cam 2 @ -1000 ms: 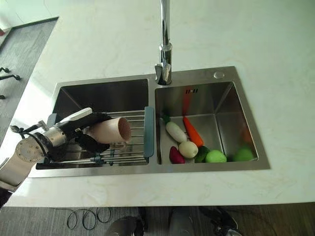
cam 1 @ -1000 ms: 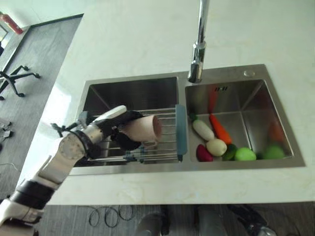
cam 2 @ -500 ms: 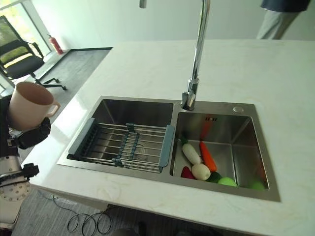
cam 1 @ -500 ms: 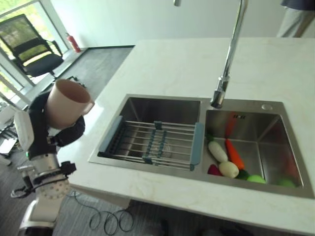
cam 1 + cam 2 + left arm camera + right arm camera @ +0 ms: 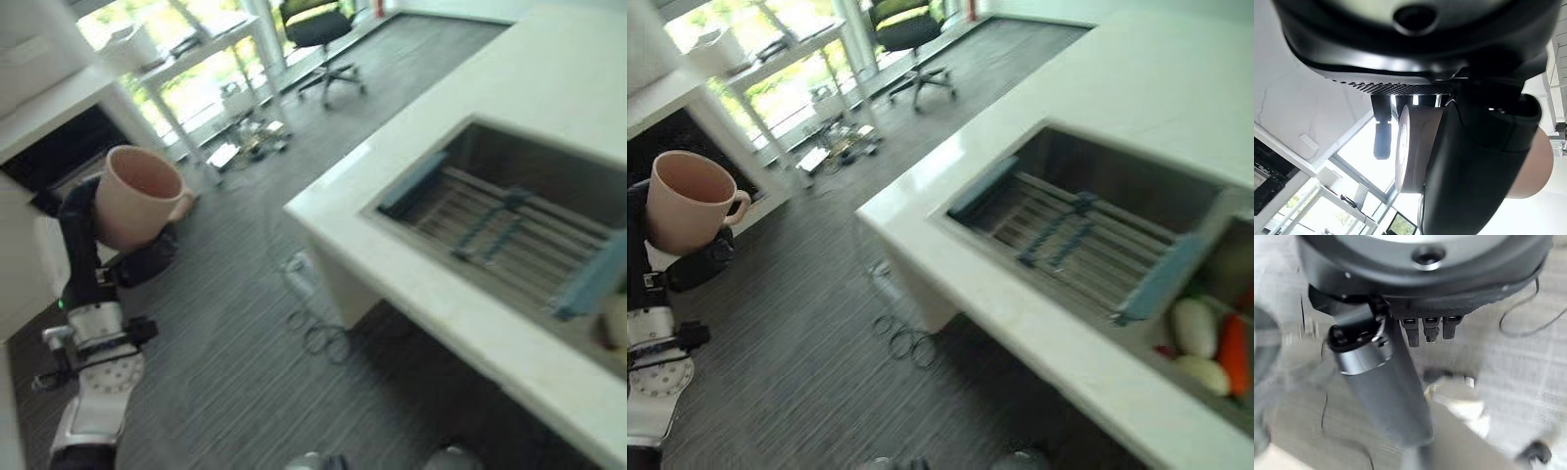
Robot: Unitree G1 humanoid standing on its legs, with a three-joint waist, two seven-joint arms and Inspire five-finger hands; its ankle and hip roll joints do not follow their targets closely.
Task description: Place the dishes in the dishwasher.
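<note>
Still gripped upright, the cup sits in the left robot hand.

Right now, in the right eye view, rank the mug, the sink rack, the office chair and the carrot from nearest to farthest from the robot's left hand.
1. Mug: gripped in the left hand, at the view's left edge.
2. Sink rack: across the sink's left basin, right of centre.
3. Carrot: in the right basin, at the far right edge.
4. Office chair: on the floor beyond, near the top.

Chair and rack are easy to separate.
</note>
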